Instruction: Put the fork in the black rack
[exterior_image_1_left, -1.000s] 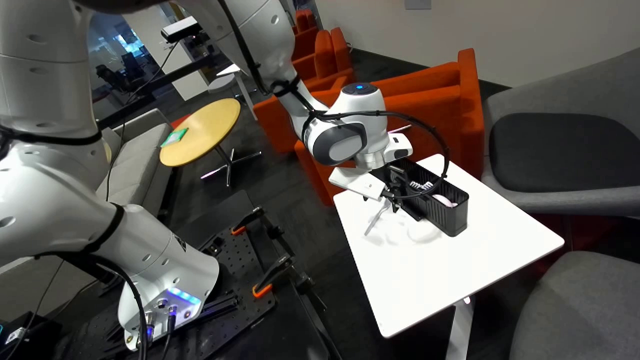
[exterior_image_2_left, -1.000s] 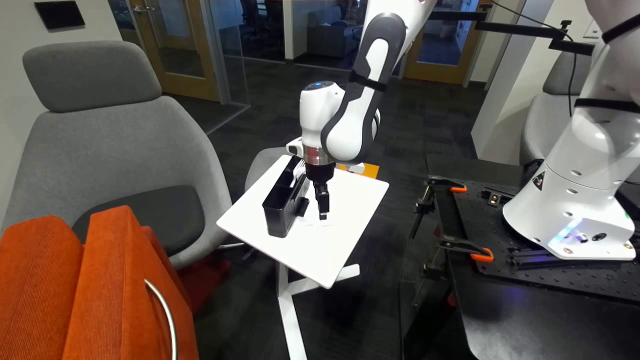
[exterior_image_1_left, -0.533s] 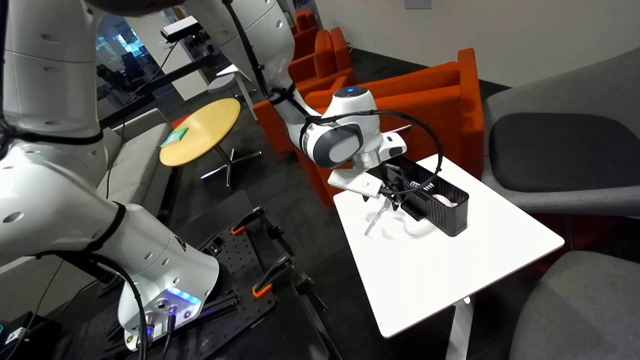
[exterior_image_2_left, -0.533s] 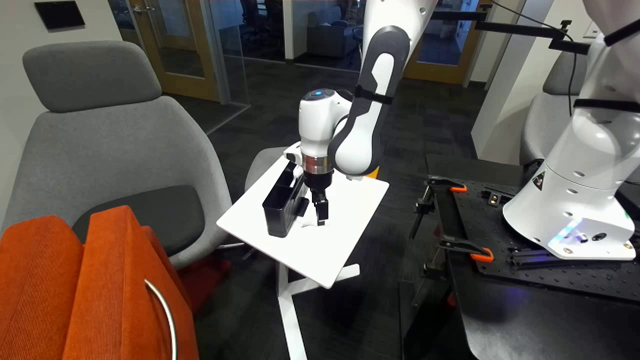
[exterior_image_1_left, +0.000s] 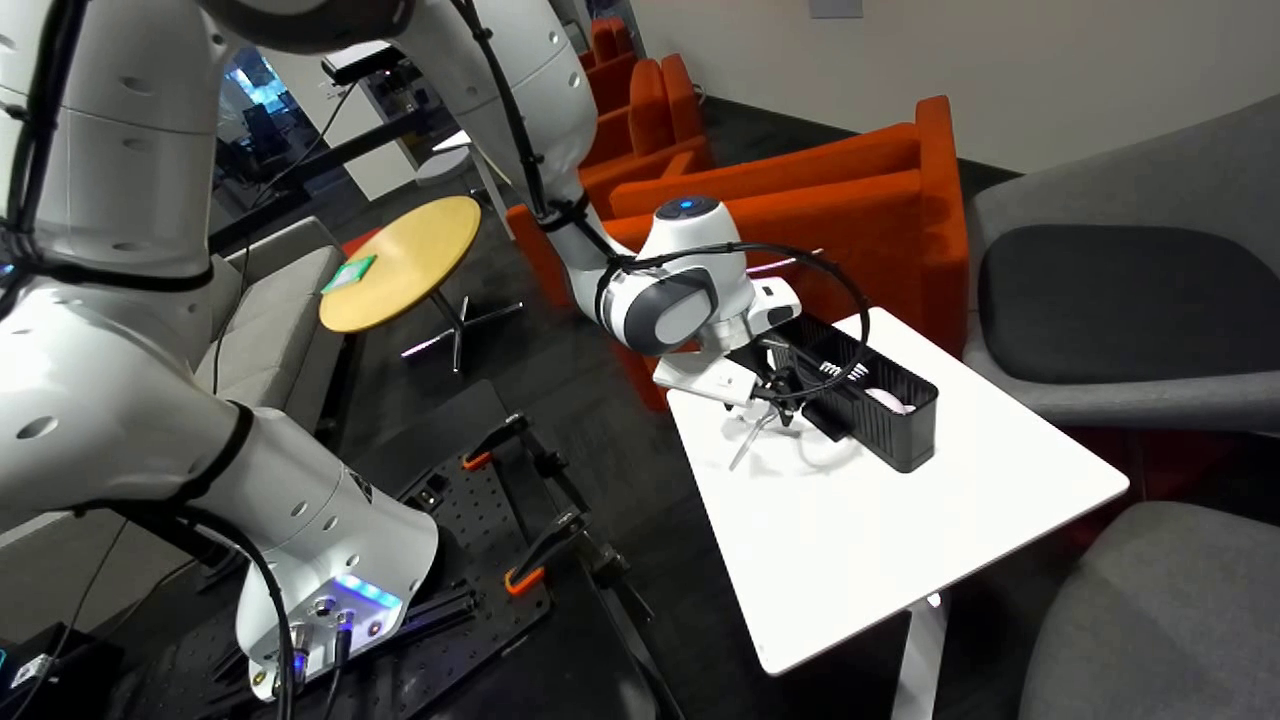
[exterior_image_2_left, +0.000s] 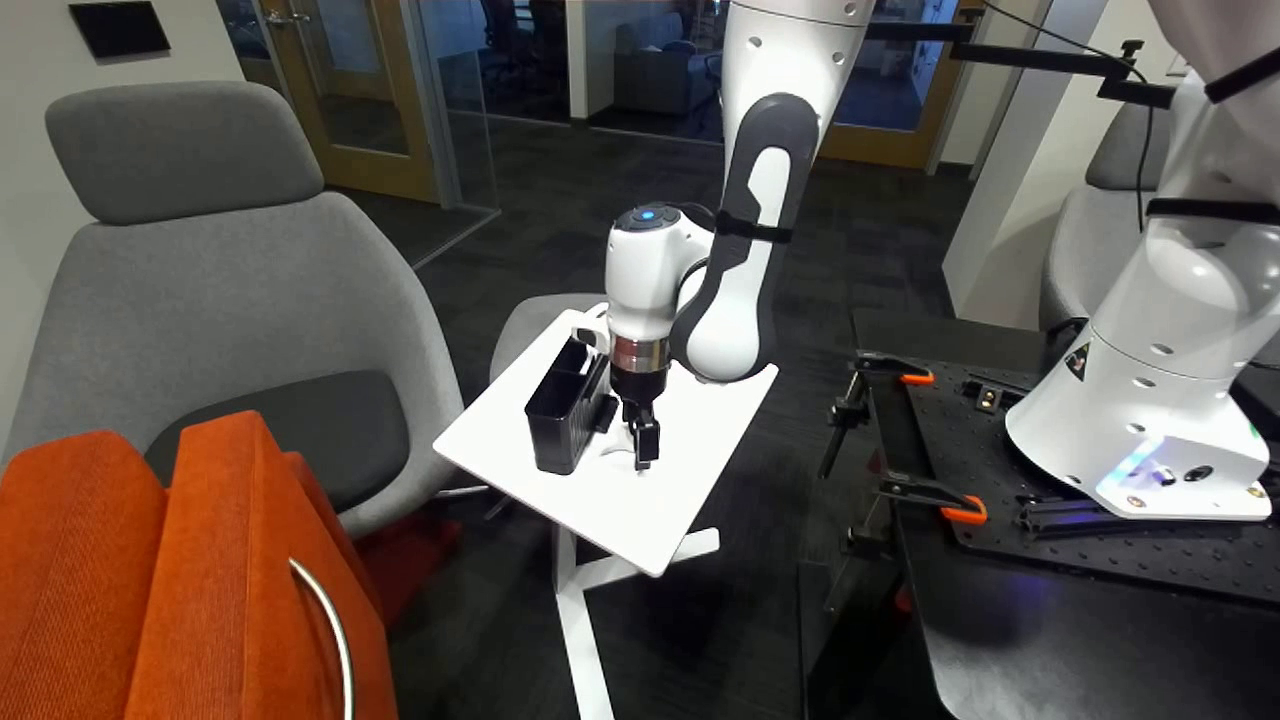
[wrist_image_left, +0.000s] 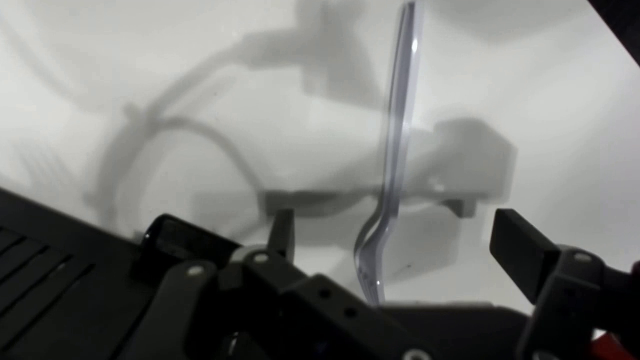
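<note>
Wrist view: the fork (wrist_image_left: 395, 150) lies on the white tabletop (wrist_image_left: 300, 135), its neck between the spaced-apart jaws of the Robotiq gripper (wrist_image_left: 394, 232), a gap on either side. In an exterior view, the black rack (exterior_image_1_left: 890, 433) stands just beside the gripper and contains a pale pink object (exterior_image_1_left: 886, 400).

Tabletop (exterior_image_1_left: 930, 560) from above, wrist view closest

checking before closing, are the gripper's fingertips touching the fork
Apart: in the wrist view, the gripper is open, with tabletop showing between the fork and both fingertips.
</note>
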